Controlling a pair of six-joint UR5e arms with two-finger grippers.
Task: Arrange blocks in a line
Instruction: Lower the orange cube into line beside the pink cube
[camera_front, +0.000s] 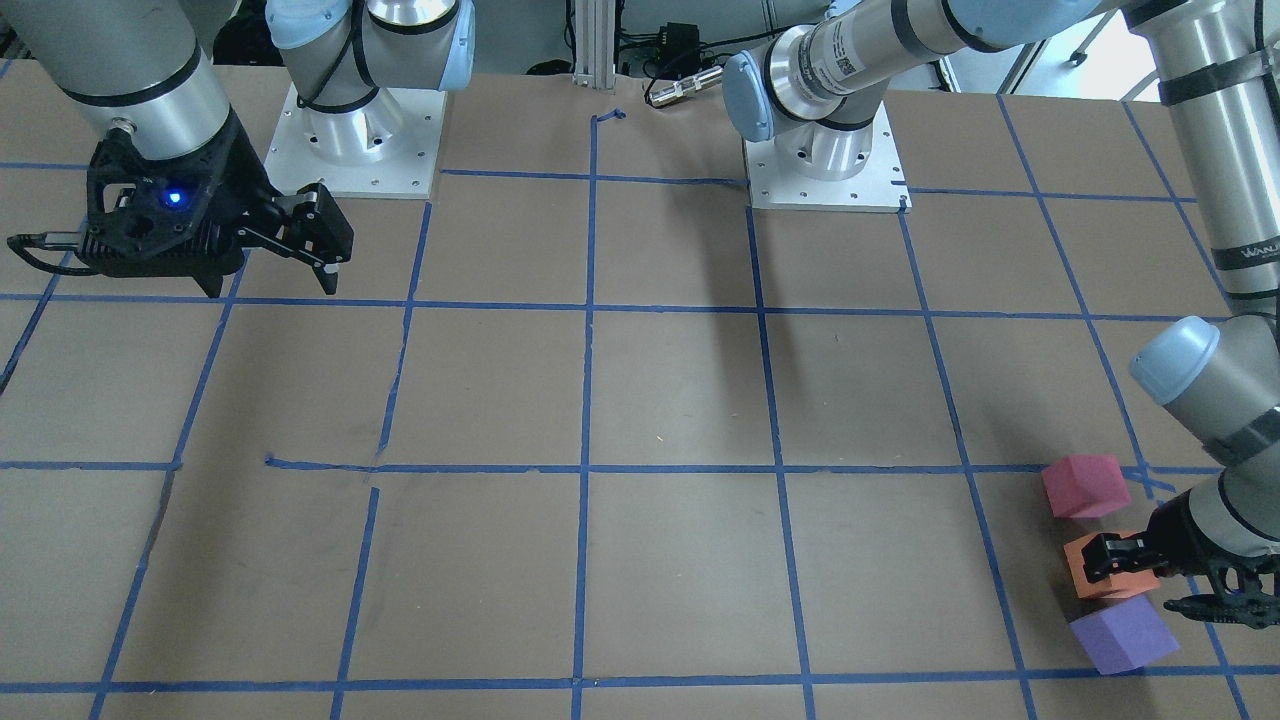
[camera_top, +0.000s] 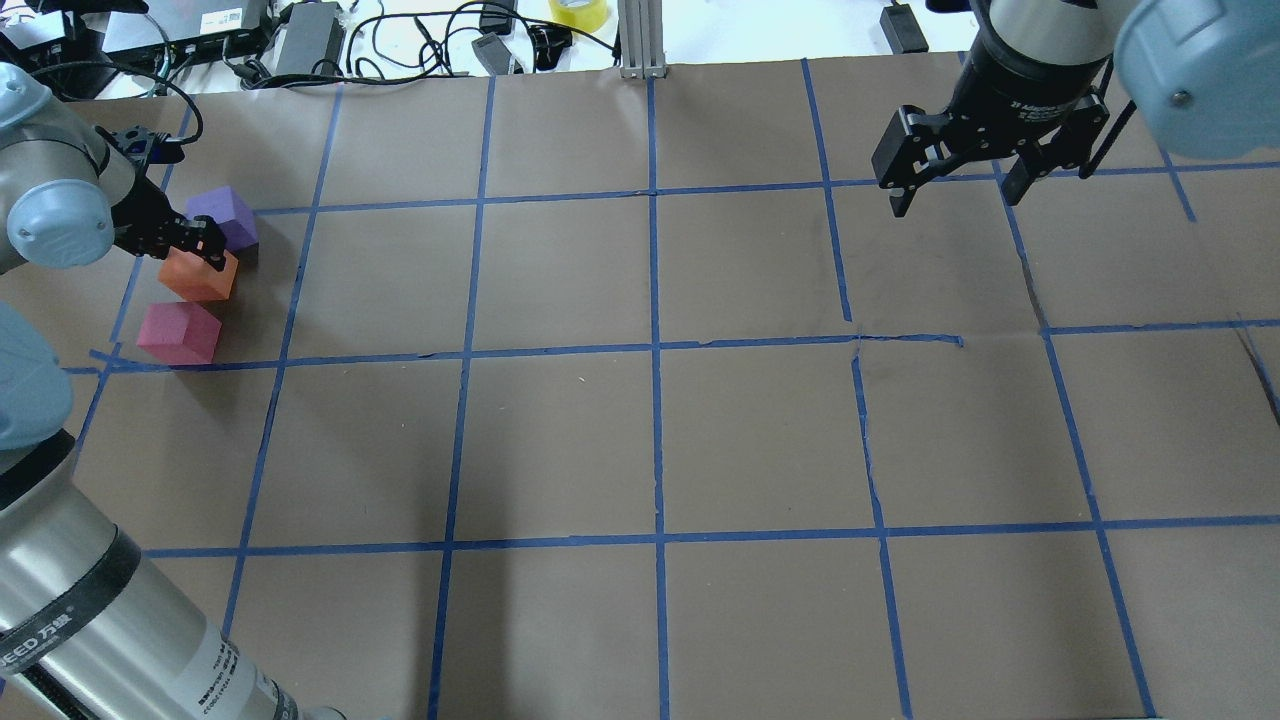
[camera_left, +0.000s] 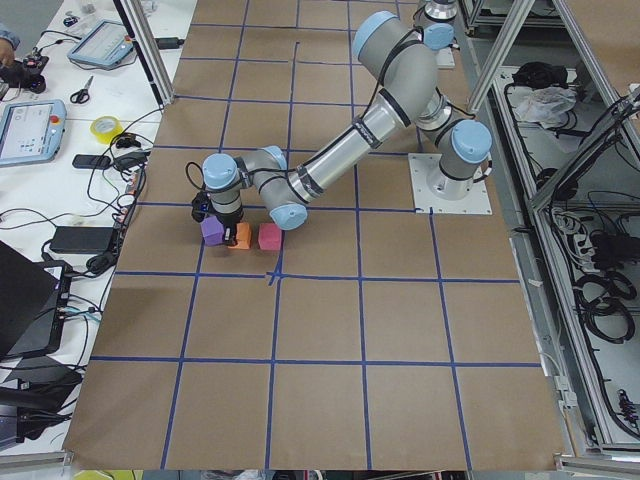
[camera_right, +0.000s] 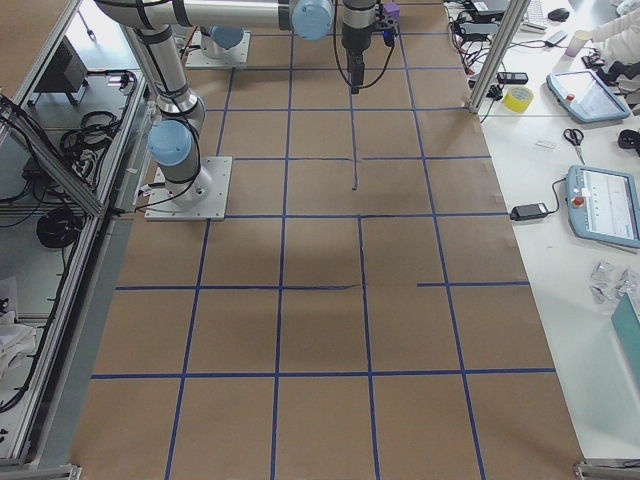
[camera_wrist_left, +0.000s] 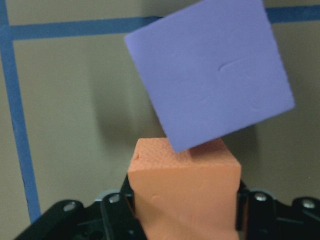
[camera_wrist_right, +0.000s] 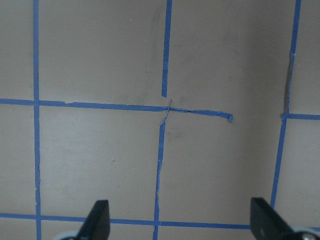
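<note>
Left hand (camera_top: 203, 252) was clamped on the orange block (camera_top: 195, 277) near the counter's (camera_top: 640, 440) left edge. With the purple block (camera_top: 228, 215) crowding just beside it, any sideways drag risked knocking it askew.

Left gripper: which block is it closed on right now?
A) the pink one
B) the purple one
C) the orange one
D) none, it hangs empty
C: in the left wrist view the left gripper clamps both sides of the orange block, with the purple block lying free just beyond it.
</note>
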